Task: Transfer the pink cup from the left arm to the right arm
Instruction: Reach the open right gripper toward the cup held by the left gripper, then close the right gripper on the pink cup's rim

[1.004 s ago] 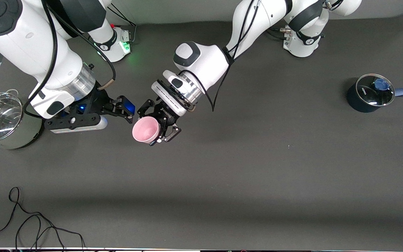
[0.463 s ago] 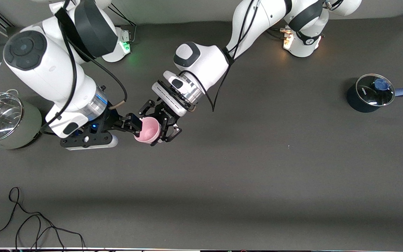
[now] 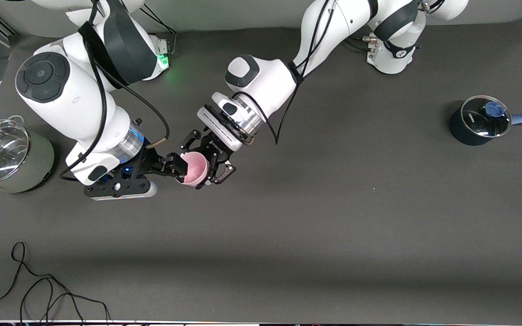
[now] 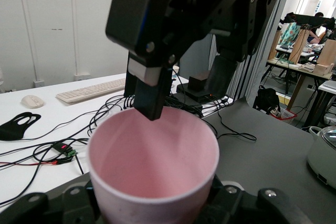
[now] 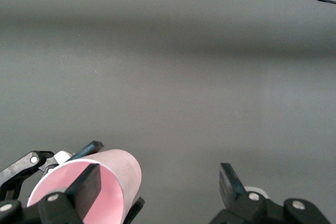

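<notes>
2 grippers on 1 pink cup (image 3: 192,168) right now, both in the air over the bare mat between the bases. My left gripper (image 3: 207,159) clamps the cup by its lower body, mouth tipped toward the right arm's end of the table. My right gripper (image 3: 178,166) is spread wide at the rim: the right wrist view shows 1 finger (image 5: 84,184) dipped just inside the cup mouth and the other finger (image 5: 229,182) well apart from the wall, nothing pinched yet. The left wrist view confirms it, a black finger (image 4: 149,90) hanging over the pink rim.

Progress, as I judge it: pickup and presentation done, approach done. Left to do: close my right fingers on the wall, let go with my left, draw apart.

Count: 1 pink cup, 2 arms, 1 pale green lidded pot (image 3: 5,156) at the right arm's end, 1 dark blue saucepan (image 3: 478,121) with glass lid at the left arm's end, 1 loose black cable (image 3: 39,290) near the front camera
</notes>
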